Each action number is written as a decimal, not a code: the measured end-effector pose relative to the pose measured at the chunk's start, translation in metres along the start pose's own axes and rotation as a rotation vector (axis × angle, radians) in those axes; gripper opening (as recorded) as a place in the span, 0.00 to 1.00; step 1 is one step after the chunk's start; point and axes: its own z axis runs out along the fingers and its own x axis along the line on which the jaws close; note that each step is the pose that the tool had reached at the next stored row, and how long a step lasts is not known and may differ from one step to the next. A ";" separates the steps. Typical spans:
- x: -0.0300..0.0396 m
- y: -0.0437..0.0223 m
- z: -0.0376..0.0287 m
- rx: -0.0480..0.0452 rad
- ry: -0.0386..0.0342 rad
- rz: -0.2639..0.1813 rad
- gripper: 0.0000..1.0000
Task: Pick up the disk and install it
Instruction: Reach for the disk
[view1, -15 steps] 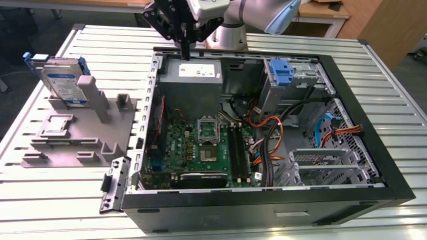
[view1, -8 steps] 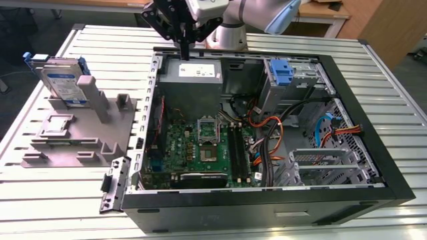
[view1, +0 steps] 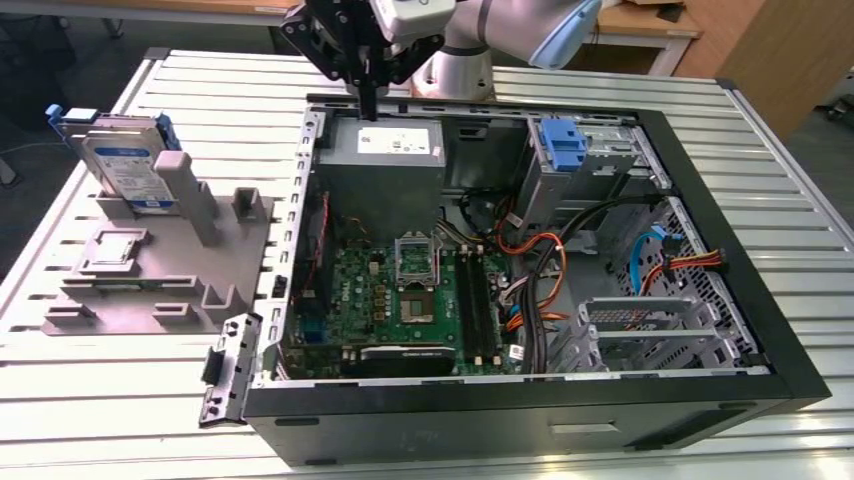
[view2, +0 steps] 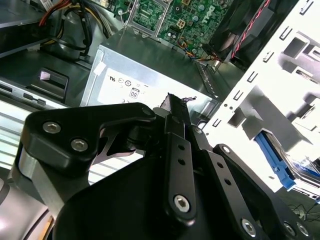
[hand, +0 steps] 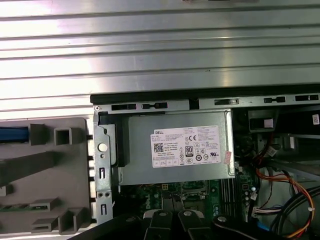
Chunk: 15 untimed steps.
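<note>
The exterior view looks steeply down from the near side and takes in the whole open computer case (view1: 534, 420) and the slatted table (view1: 214, 80) around it. The first wrist view faces straight down, fairly near, over the case's far edge. The second wrist view sits very close behind the gripper (view2: 176, 100), seemingly tilted across the case interior. All three share the grey power-supply box (view1: 384, 150).

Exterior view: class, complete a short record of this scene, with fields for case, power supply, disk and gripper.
case: open, motherboard exposed
power supply: grey box with white sticker, inside the case
disk: upright in the grey fixture, on the exterior view's left of the case
gripper: shut, empty, over the power supply's outer edge
</note>
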 end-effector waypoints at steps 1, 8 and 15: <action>0.0002 0.0000 0.0001 -0.0001 0.0000 0.000 0.10; 0.0042 -0.0003 0.0002 -0.0001 0.0001 0.000 0.10; 0.0073 -0.0006 0.0003 -0.0001 0.0001 0.000 0.10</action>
